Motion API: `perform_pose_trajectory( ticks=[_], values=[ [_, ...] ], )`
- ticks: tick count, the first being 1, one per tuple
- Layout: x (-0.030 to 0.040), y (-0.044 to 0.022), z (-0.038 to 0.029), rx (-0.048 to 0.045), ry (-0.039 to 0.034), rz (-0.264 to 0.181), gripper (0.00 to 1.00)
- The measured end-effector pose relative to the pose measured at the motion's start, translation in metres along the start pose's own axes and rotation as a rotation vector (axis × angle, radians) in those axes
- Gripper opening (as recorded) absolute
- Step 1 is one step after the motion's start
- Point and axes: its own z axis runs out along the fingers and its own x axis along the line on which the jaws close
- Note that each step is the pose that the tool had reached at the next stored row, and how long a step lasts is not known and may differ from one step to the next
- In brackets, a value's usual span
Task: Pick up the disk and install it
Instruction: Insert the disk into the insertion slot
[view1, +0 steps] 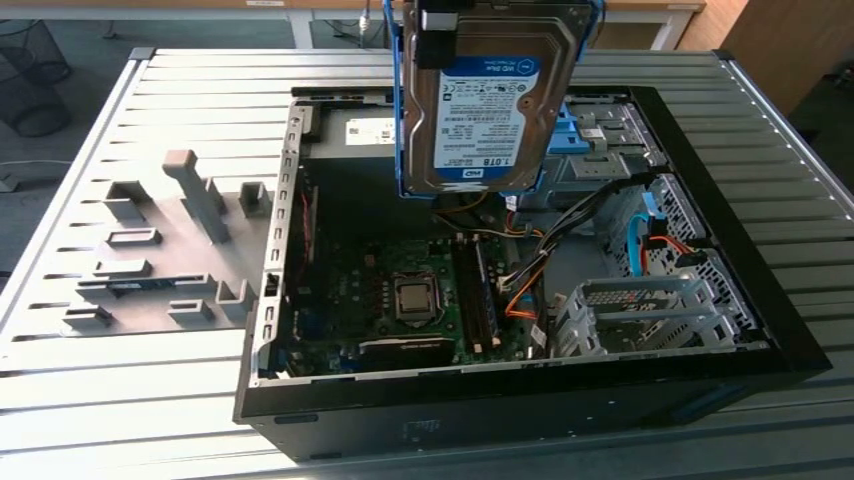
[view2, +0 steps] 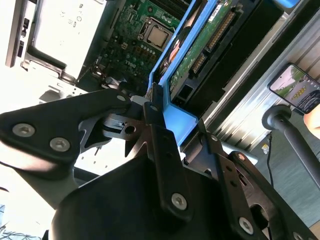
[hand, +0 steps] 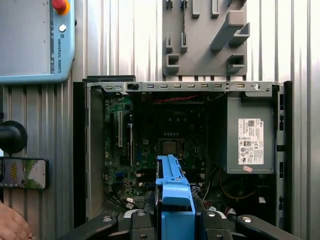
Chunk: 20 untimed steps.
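Observation:
The disk (view1: 487, 100), a silver hard drive with a white-and-blue label and blue plastic rails, hangs upright above the back of the open computer case (view1: 787, 330). My gripper (view2: 172, 112) is shut on its blue rail end, with a black finger (view2: 160, 130) pressed on either side. In the first wrist view the disk (hand: 174, 185) is seen edge-on between my gripper (hand: 177, 220) and the motherboard below. The disk (view2: 200, 45) shows its green circuit board in the second wrist view.
Inside the case are a motherboard with a CPU socket (view1: 416, 298), a metal drive cage (view1: 641, 315), orange and blue cables (view1: 647, 235) and a grey power supply (hand: 250, 135). A grey fixture plate (view1: 160, 250) lies beside the case. A pendant (hand: 30, 40), a phone (hand: 22, 172) and a hand (hand: 12, 225) are nearby.

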Motion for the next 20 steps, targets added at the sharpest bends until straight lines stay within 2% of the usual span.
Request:
perform_pose_trajectory(
  ticks=[5, 7, 14, 16, 20],
  values=[
    [0.0005, 0.0000, 0.0001, 0.0000, -0.0001, 0.000, 0.36],
    [0.0031, -0.0001, 0.0002, 0.0001, -0.0001, 0.000, 0.36],
    [0.0267, -0.0010, 0.0033, 0.0001, -0.0002, 0.000, 0.36],
    [0.0301, -0.0056, 0.0048, 0.0002, -0.0004, 0.000, 0.36],
    [0.0312, -0.0229, 0.0074, 0.0001, -0.0001, 0.000, 0.36]
  ],
)
